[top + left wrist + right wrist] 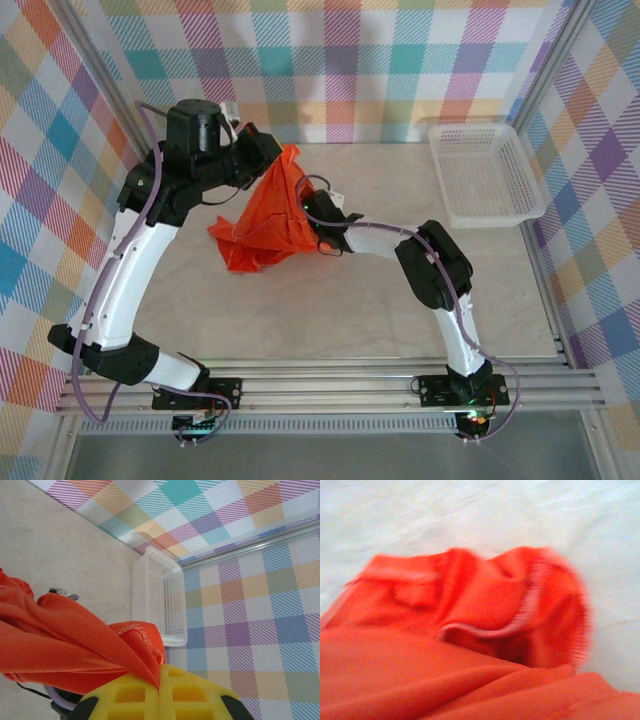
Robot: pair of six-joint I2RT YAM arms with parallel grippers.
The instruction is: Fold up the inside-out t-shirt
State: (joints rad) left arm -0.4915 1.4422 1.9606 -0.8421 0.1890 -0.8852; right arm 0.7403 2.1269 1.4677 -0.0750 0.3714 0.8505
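Observation:
The inside-out t-shirt (262, 228) is bright orange-red and hangs bunched above the middle of the table, its lower end resting on the surface. My left gripper (284, 158) is shut on its top corner. In the left wrist view the yellow fingers (130, 695) pinch a fold of the t-shirt (65, 640), and the left gripper (160, 682) has no gap between them. My right gripper (304, 210) presses into the cloth from the right near its lower end. In the right wrist view, blurred folds and a stitched hem of the t-shirt (470, 605) cover its fingers.
A white mesh basket (480, 129) stands at the back right of the table, also seen in the left wrist view as the basket (160, 600). Checked walls close the back and sides. A metal rail (330, 382) runs along the near edge.

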